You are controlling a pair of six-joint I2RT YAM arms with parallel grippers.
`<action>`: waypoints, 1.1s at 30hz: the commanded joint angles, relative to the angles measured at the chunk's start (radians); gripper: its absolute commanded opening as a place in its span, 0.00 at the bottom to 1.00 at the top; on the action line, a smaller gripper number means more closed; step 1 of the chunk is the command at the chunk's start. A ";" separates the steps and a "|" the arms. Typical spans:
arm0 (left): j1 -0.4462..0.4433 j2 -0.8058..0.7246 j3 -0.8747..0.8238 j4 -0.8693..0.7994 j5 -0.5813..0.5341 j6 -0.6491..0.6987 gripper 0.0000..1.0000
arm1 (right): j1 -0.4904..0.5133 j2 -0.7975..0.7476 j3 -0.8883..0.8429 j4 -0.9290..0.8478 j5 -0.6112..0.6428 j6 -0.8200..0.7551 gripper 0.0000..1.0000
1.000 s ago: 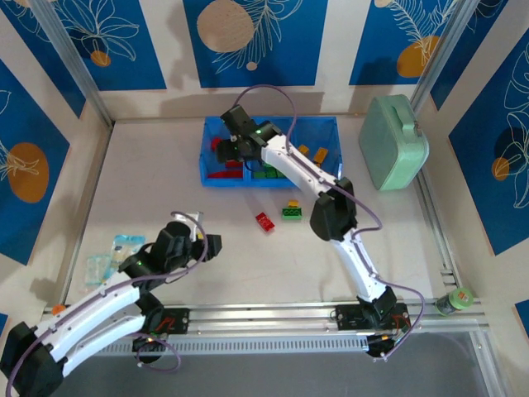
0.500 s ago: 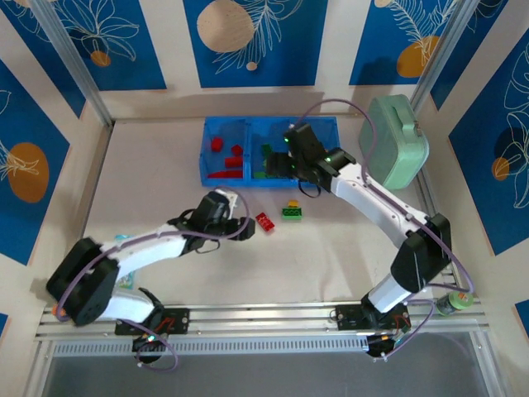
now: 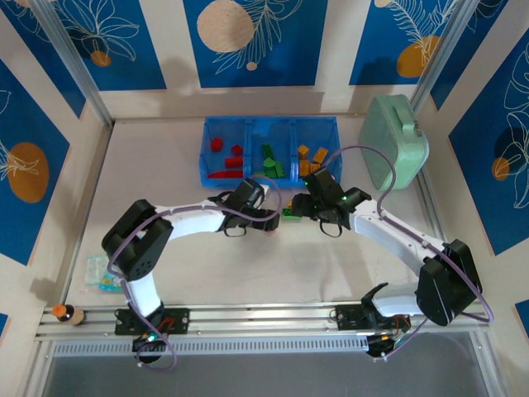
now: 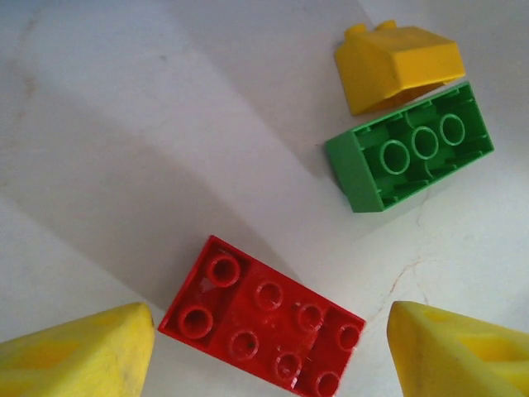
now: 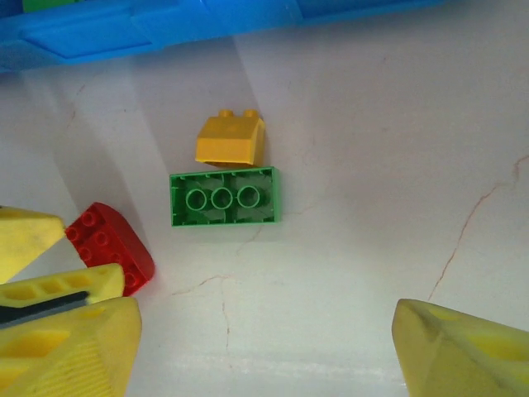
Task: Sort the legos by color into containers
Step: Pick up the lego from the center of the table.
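Just below the tray (image 3: 248, 121), both arms are closing on the loose legos

From above, we're seeing the left gripper (image 3: 266, 218) and right gripper (image 3: 296, 211) hovering nose to nose; the one tray's three compartments are holding reds, greens and oranges. On the left wrist, fingers (image 4: 78, 351) are sitting spread either side of one red brick (image 4: 263, 327), probably lining up a grab, with one green brick (image 4: 411, 157) and one yellow brick (image 4: 397, 64) beyond. On the right wrist, fingers (image 5: 463, 347) are gaping wide, short of the green brick, gripping nothing.
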 commanded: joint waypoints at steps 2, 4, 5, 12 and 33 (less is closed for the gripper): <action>-0.039 0.066 0.078 -0.120 -0.071 0.026 0.74 | -0.008 -0.025 -0.017 0.031 -0.005 0.028 0.80; -0.057 0.093 0.109 -0.165 -0.116 0.037 0.73 | -0.010 -0.029 -0.020 0.033 -0.005 0.026 0.80; -0.063 0.102 0.122 -0.182 -0.131 0.042 0.73 | -0.012 -0.030 -0.022 0.035 -0.005 0.025 0.80; -0.086 0.160 0.179 -0.236 -0.174 0.066 0.69 | -0.017 -0.041 -0.040 0.048 -0.010 0.034 0.80; 0.048 -0.071 0.107 -0.220 -0.184 0.081 0.23 | -0.030 -0.045 -0.080 0.048 -0.034 0.032 0.80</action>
